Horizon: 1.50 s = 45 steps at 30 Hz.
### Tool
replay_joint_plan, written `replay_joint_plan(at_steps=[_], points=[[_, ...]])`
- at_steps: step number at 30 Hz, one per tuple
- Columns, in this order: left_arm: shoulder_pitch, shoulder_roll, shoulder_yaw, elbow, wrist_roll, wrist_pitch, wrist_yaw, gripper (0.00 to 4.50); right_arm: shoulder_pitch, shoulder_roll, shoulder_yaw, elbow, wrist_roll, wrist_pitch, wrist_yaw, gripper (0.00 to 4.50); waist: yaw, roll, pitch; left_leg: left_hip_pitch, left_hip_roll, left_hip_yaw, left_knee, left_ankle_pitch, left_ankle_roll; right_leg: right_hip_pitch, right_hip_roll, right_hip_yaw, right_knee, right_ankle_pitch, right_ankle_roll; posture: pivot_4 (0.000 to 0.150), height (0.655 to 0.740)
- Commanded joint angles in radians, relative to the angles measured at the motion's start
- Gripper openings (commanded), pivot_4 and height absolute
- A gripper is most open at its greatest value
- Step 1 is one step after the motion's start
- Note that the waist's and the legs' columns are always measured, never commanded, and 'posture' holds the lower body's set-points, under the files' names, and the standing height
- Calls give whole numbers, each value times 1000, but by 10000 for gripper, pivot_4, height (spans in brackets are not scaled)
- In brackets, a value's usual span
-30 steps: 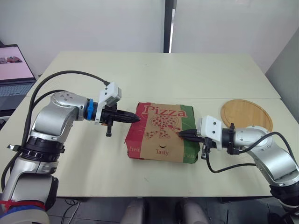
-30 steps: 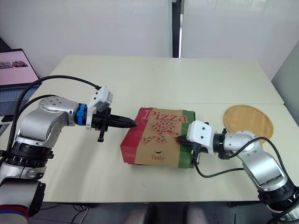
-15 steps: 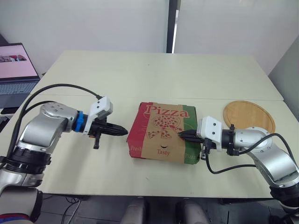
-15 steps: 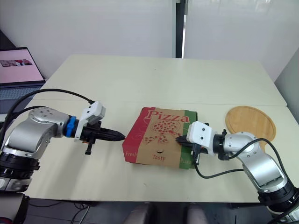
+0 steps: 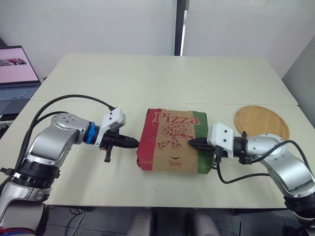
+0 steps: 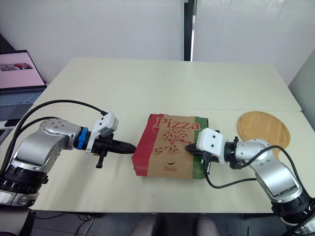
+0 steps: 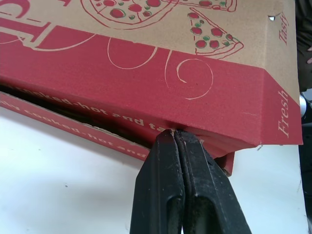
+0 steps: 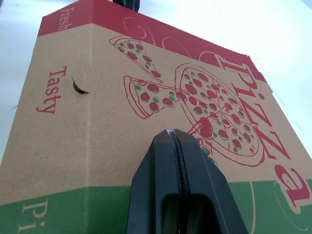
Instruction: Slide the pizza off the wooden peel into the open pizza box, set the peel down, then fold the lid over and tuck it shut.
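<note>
The pizza box (image 5: 173, 140) lies on the table with its printed lid folded down over it. My left gripper (image 5: 135, 143) is shut, its tip touching the red left side flap (image 7: 146, 92) of the lid, where a dark gap shows under the flap. My right gripper (image 5: 191, 142) is shut and rests its tip on the lid's top near the green right edge (image 8: 97, 200). The round wooden peel (image 5: 260, 121) lies flat on the table at the far right, with nothing on it. The pizza is hidden.
A laptop (image 5: 17, 73) stands open beyond the table's left edge. The table (image 5: 162, 78) stretches wide and bare behind the box. Cables loop from both arms over the table's front part.
My left gripper drew back left from the box's top corner, dropped lower, then came back right to touch the red side flap. The right gripper has stayed on the lid.
</note>
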<state>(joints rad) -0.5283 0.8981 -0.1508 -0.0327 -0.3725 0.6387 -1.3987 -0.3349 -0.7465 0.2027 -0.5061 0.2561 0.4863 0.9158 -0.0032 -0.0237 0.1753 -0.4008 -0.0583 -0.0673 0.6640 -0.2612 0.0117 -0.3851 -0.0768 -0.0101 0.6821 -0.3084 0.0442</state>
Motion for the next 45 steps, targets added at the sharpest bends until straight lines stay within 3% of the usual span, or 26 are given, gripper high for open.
replay_joint_plan(at_steps=[1,9,20,23,31,35,45], points=[[-10,28,50,-10,-19,-6,2,193,-6,-1,5,-26,1,-5,10,0,0,0,0,0,0,0,0,0,0,0,0,0,0,0,0,1500,7281],[-138,45,98,3,-72,40,-7,193,-1,-6,7,-15,-7,-18,12,0,1,0,0,0,0,0,0,0,0,0,0,0,0,0,0,1500,7281],[-258,-190,-90,155,55,-139,12,193,-25,7,-26,3,8,-26,-2,0,-2,0,0,0,0,0,0,0,0,0,1,0,0,0,0,1500,7281],[-274,-213,-107,197,75,-172,-9,0,-28,-2,-93,-37,60,2,-11,5970,-3,0,0,0,0,0,0,0,0,0,1,0,0,0,0,1500,7281],[-312,-240,-112,275,97,-219,-43,0,28,-150,-286,-232,277,183,50,31841,1,0,0,-1,0,0,1,0,0,0,0,-1,0,0,0,1500,7281],[-318,-245,-112,302,107,-239,-56,0,110,-256,-279,-294,227,154,73,44757,1,0,0,-1,0,-1,1,0,0,1,0,-1,-1,0,0,1500,7281],[-319,-256,-108,309,118,-248,-63,0,127,-221,-114,-194,-32,-18,-31,44757,-1,0,0,-1,0,0,1,0,0,1,0,0,0,0,0,1500,7281]])
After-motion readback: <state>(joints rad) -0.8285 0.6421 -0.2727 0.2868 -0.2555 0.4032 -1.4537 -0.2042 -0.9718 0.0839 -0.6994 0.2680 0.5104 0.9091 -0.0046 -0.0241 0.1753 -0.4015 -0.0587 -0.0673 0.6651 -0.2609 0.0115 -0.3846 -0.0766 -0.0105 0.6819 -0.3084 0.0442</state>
